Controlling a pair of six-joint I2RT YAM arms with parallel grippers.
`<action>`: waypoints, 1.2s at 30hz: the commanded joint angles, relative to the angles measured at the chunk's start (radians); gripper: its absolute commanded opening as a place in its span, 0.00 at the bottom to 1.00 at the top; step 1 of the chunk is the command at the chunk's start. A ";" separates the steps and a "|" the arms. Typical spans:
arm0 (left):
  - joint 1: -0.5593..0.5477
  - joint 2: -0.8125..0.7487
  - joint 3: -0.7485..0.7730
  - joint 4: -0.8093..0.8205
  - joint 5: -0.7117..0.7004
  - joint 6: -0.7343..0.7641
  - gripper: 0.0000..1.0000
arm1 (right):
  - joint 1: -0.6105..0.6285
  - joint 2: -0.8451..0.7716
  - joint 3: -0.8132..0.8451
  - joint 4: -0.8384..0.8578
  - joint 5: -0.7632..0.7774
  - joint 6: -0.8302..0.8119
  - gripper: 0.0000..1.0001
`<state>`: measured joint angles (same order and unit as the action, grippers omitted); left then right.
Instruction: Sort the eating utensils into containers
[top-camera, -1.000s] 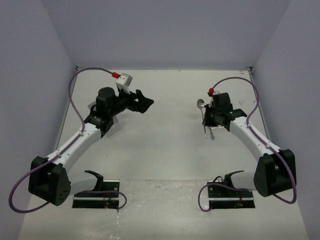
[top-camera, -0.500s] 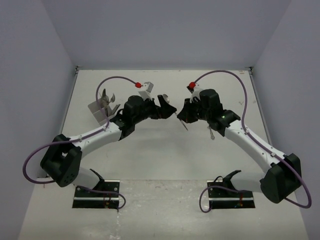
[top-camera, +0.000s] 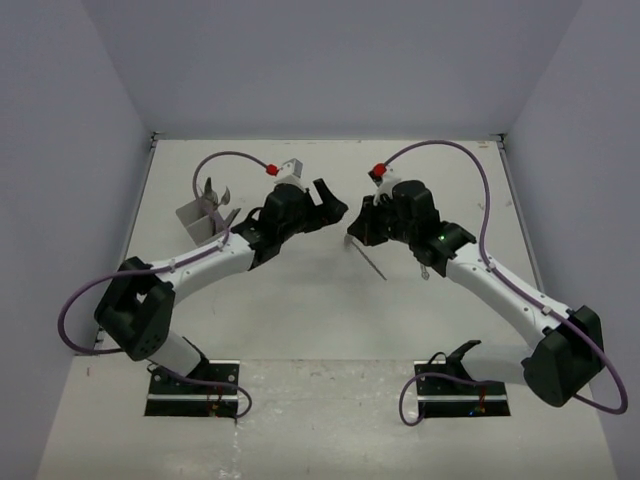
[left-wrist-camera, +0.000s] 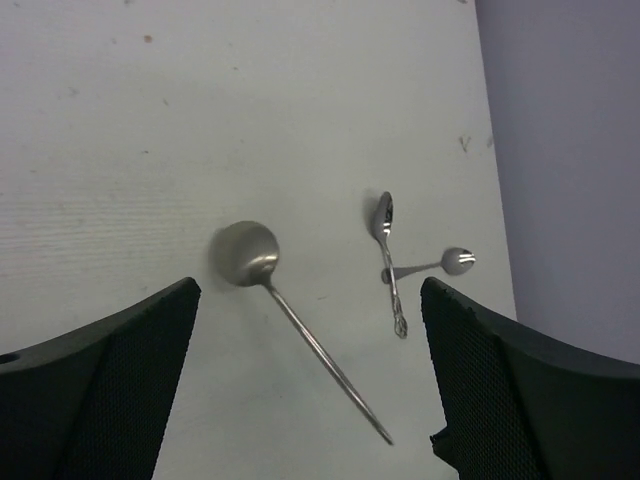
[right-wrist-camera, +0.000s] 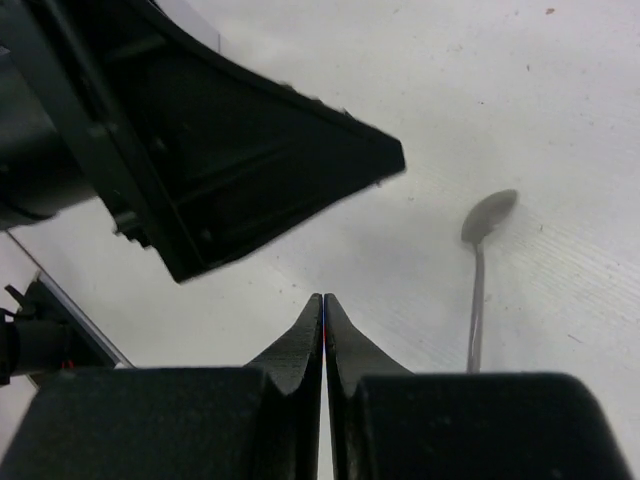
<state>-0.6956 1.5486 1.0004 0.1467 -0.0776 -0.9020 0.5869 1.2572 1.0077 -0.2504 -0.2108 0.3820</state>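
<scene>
A long silver spoon (top-camera: 366, 258) lies on the table in the middle, bowl toward the back left. In the left wrist view the spoon (left-wrist-camera: 246, 254) lies between my open left fingers (left-wrist-camera: 100, 385). My left gripper (top-camera: 333, 204) is open and empty, just above and behind the spoon. My right gripper (top-camera: 358, 228) is shut and empty, its tips (right-wrist-camera: 323, 300) close to the left gripper; the spoon (right-wrist-camera: 489, 214) lies below and in front of it. Two more utensils, a spoon (left-wrist-camera: 385, 218) and a fork (left-wrist-camera: 457, 261), lie crossed further right (top-camera: 424, 266). The grey holder (top-camera: 196, 224) stands at the left with utensils in it.
The black body of the left gripper (right-wrist-camera: 240, 150) fills the upper left of the right wrist view, very near the right fingertips. Purple cables loop over both arms. Walls close the table at the back and both sides.
Both arms have swung in toward the middle. The long spoon moved from the right pile to the middle with the right gripper and now lies flat on the table.
</scene>
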 joint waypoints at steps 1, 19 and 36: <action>0.011 -0.111 0.015 -0.113 -0.213 0.017 0.94 | 0.007 -0.031 -0.046 -0.015 0.070 -0.035 0.02; 0.025 -0.257 -0.063 -0.308 -0.326 0.051 1.00 | -0.077 0.376 0.074 -0.216 0.386 -0.169 0.75; 0.056 -0.255 -0.101 -0.257 -0.277 0.123 1.00 | -0.144 0.490 0.077 -0.348 0.217 -0.359 0.70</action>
<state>-0.6518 1.2968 0.9028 -0.1505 -0.3576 -0.8120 0.4389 1.7329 1.0454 -0.5602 0.0299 0.0814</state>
